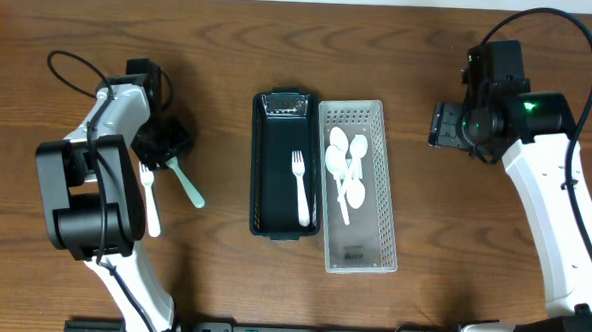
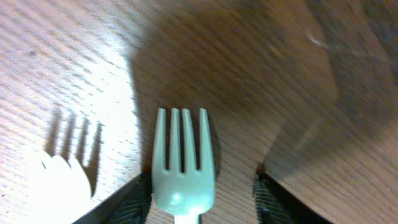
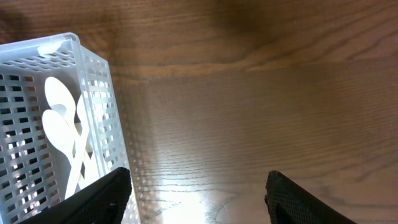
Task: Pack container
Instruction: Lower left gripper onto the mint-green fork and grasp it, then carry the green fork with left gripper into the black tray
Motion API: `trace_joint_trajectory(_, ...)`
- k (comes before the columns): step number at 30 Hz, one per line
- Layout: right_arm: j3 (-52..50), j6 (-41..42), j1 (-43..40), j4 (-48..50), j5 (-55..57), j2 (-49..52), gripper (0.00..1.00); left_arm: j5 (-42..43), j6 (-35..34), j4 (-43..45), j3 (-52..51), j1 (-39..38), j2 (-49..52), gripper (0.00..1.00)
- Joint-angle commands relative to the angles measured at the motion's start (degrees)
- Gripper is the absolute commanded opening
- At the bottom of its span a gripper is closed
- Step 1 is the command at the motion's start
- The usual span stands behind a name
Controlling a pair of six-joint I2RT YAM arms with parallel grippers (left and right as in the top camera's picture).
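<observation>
A pale green fork [image 1: 186,184] lies on the table at the left. My left gripper [image 1: 163,143] is open, its fingers on either side of the green fork's head [image 2: 183,163], low over the table. A white fork [image 1: 151,202] lies beside it; its head shows at the left of the left wrist view [image 2: 62,180]. A black container [image 1: 260,164] in the middle holds one white fork [image 1: 300,186]. A white perforated basket [image 1: 384,205] next to it holds several white spoons [image 1: 346,173]. My right gripper [image 1: 446,125] is open and empty, right of the basket [image 3: 93,93].
Black cables loop by both arms at the far left [image 1: 65,71] and far right [image 1: 581,58]. Bare wooden table [image 3: 249,112] lies between the basket and my right arm.
</observation>
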Motion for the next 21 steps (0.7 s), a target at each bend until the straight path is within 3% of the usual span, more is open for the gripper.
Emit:
trace_joint_trajectory(1,-0.20,-0.48,-0.26,-0.15,0.83,0.15,0.73,-1.55,0.22,-0.33,-1.05,0.74,0.46,0.50)
trace_joint_trajectory(4,-0.20,-0.48,-0.26,-0.04,0.83,0.15,0.73,-1.53,0.20,-0.33,-1.05,0.74,0.46,0.47)
trace_joint_trajectory(12,-0.20,-0.48,-0.26,0.33,0.83,0.15,0.73,-1.53,0.20,-0.90,-1.05,0.70,0.46,0.27)
trace_joint_trajectory(18,-0.20,-0.48,-0.26,0.50,0.83,0.15,0.72,-1.53,0.22,-1.60,-1.03,0.70,0.44,0.21)
trace_joint_trajectory(19,-0.20,-0.48,-0.26,0.50,0.83,0.15,0.73,-1.53,0.22,-1.73,-0.98,0.70,0.42,0.14)
trace_joint_trajectory(21,-0.20,-0.48,-0.26,0.50,0.85,0.15,0.73,-1.53,0.24,-2.80,-0.52,0.70,0.02,0.08)
